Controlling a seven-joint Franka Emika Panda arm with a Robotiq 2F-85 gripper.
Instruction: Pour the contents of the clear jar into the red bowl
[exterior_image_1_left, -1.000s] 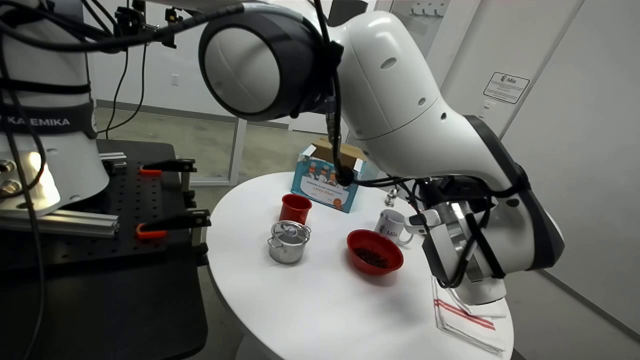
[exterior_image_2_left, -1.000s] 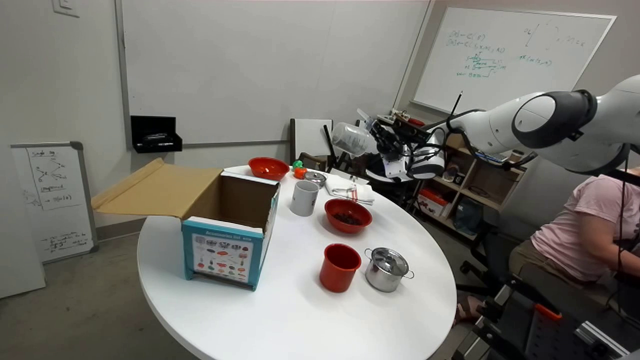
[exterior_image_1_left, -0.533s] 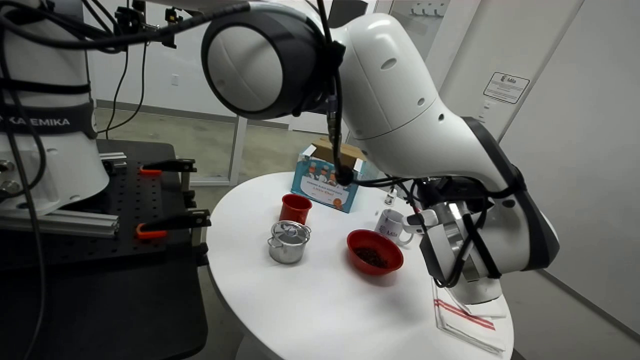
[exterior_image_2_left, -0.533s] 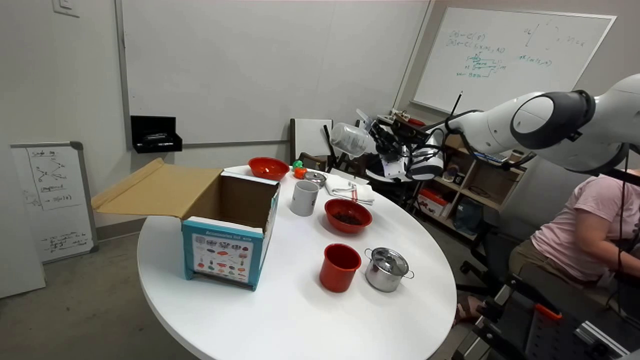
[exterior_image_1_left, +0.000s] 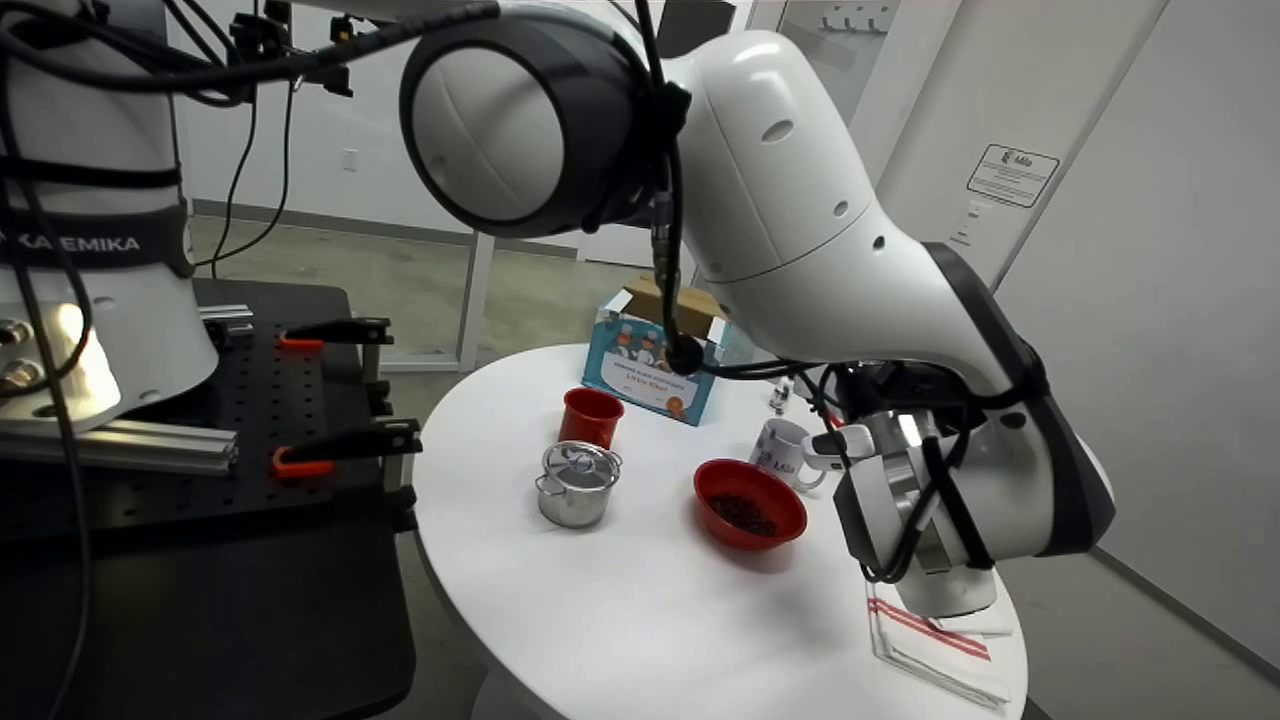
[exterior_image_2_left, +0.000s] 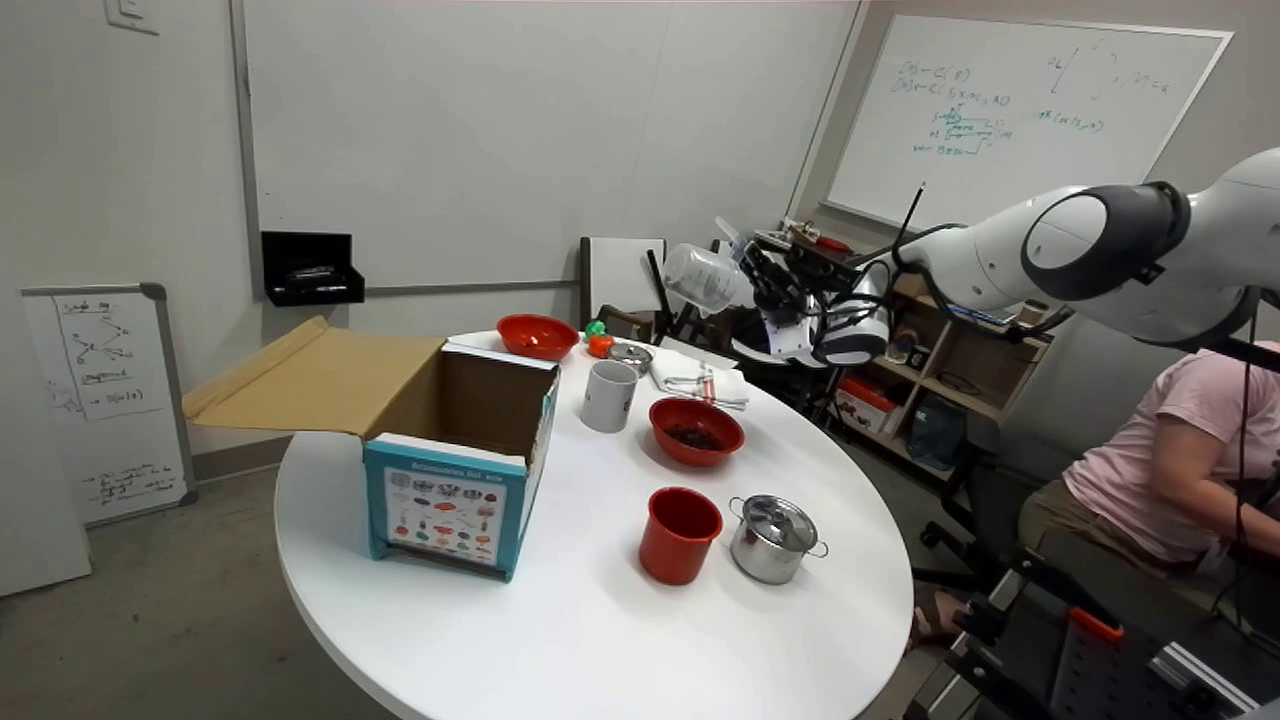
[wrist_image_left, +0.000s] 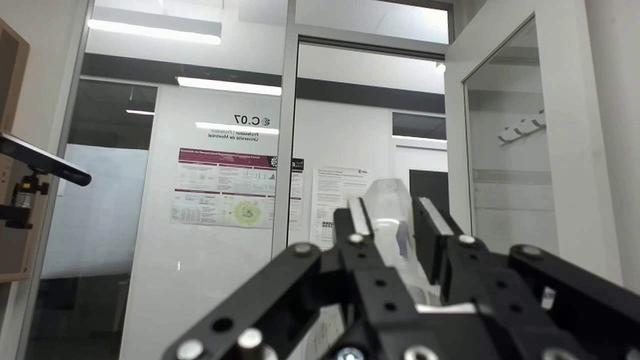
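The clear jar (exterior_image_2_left: 702, 278) is see-through, held tilted on its side in the air; I see no contents in it. My gripper (exterior_image_2_left: 765, 280) is shut on the jar's clear handle, which shows between the fingers (wrist_image_left: 395, 217) in the wrist view. In an exterior view the gripper and jar are hidden behind the arm's wrist (exterior_image_1_left: 960, 490). The red bowl (exterior_image_1_left: 765, 538) sits upright on the white table with dark bits (exterior_image_1_left: 740, 513) in it. It also shows in an exterior view (exterior_image_2_left: 690, 456), lower than the jar, which does not touch it.
The white mug (exterior_image_1_left: 780, 450) stands close beside the bowl. A red cup (exterior_image_2_left: 680, 540), lidded silver pot (exterior_image_2_left: 770, 550), open box (exterior_image_2_left: 440, 510), folded towel (exterior_image_2_left: 695, 378), small silver jar (exterior_image_2_left: 630, 357) and another red bowl (exterior_image_2_left: 538, 337) are on the round table (exterior_image_2_left: 560, 650).
The arm's wrist has shifted very slightly down and left in an exterior view. The jar stays held and tilted almost as before. The objects on the table have not moved.
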